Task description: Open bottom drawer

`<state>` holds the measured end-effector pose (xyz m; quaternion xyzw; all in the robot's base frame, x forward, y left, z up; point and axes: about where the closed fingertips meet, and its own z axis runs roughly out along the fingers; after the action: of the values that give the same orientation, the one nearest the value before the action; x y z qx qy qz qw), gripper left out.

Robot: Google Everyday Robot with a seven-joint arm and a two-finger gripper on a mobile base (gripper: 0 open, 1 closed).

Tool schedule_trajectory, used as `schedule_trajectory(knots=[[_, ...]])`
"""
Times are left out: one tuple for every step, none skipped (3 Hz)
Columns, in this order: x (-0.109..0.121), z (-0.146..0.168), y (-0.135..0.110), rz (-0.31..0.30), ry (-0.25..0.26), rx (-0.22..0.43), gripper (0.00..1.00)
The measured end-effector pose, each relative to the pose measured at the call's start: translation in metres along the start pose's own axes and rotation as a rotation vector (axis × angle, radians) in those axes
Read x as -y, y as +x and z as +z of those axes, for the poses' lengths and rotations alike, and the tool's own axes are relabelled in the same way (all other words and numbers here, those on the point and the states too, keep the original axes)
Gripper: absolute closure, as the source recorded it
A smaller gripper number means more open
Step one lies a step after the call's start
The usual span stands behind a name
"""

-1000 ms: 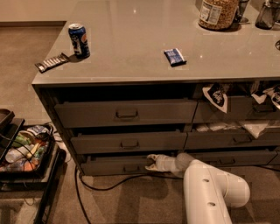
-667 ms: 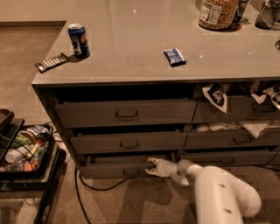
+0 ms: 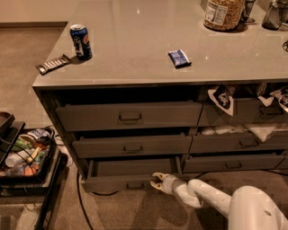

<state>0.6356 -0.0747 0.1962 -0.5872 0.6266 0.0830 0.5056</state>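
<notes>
- gripper [image 3: 156, 180] low near the floor, on the end of a white arm [image 3: 211, 200] that comes in from the lower right.
- its two fingers [image 3: 157, 174] are spread, one above the other, tips pointing left.
- tips sit at the right end of the bottom drawer [image 3: 112, 184] front panel; cannot tell if they touch it.
- the bottom drawer stands partly out of the cabinet, its flat dark inside showing just above and left of the gripper.
- its small pull handle [image 3: 135, 184] is just left of the gripper, free of the fingers.
- directly above the gripper: middle drawer [image 3: 132, 147], then the taller top drawer [image 3: 130, 117], both slightly out.
- up and right of the gripper: a second column of drawers, white packets [image 3: 222, 96] hanging out of the upper ones.
- counter top [image 3: 135, 40] well above; on it a blue can [image 3: 81, 41] far up-left, a dark wrapped bar [image 3: 53, 64] further left, a blue packet [image 3: 179, 58] above and a bit right, a jar [image 3: 223, 13] at the far right rear.
- far left of the gripper, at floor level: a black cart [image 3: 49, 179] holding mixed bottles and packets.
- a dark cable [image 3: 81, 197] runs across the carpet left of the gripper.
</notes>
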Motion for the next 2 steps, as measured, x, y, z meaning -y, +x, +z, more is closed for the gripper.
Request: schedule_trajectory(knots=[[-0.019, -0.014, -0.007, 0.008, 0.005, 0.005, 0.53], [-0.032, -0.024, -0.014, 0.006, -0.007, 0.000, 0.51]])
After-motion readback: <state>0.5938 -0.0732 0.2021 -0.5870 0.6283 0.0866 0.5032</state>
